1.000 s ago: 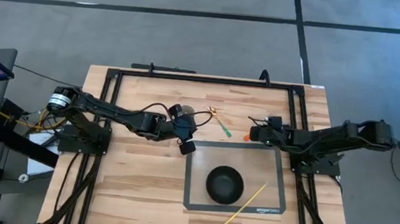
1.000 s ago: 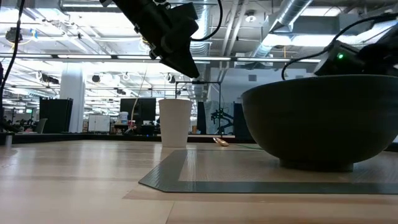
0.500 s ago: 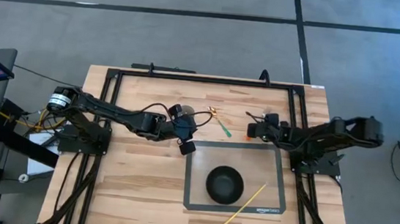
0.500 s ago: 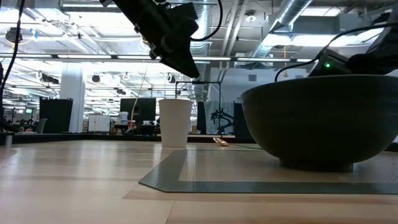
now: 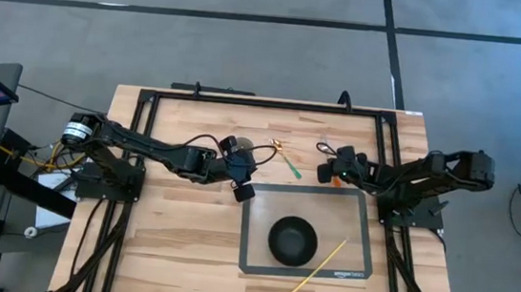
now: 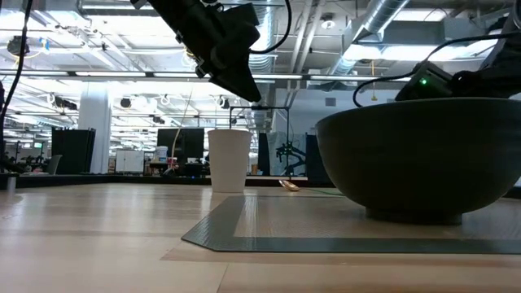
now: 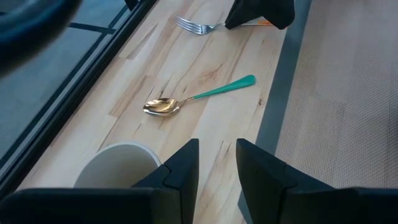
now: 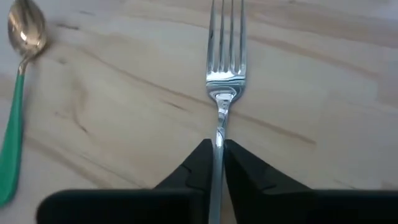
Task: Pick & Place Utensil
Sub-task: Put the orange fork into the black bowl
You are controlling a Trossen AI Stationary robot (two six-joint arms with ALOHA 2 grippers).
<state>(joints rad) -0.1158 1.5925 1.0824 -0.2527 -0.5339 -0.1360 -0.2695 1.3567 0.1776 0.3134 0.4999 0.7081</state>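
Note:
A silver fork with an orange handle lies at the table's far middle, tines toward the far edge. My right gripper is shut on it and also shows in the high view. A spoon with a gold bowl and green handle lies flat on the wood left of the fork. My left gripper hovers above a white cup, a narrow gap between its fingers, empty. A dark bowl stands on a grey mat. My right gripper pinches the fork's neck, just behind the tines, between its two fingers. The fingers come low from the table's right and lie along the fork, the tines sticking out ahead. I cannot tell whether the fork is clear of the wood.
A thin yellow stick lies across the mat's near right corner. A black frame borders the table's far edge and sides. In the low view the bowl fills the right and the cup stands behind the mat.
My right gripper has gone a little toward the table's left and has shut on the fork.

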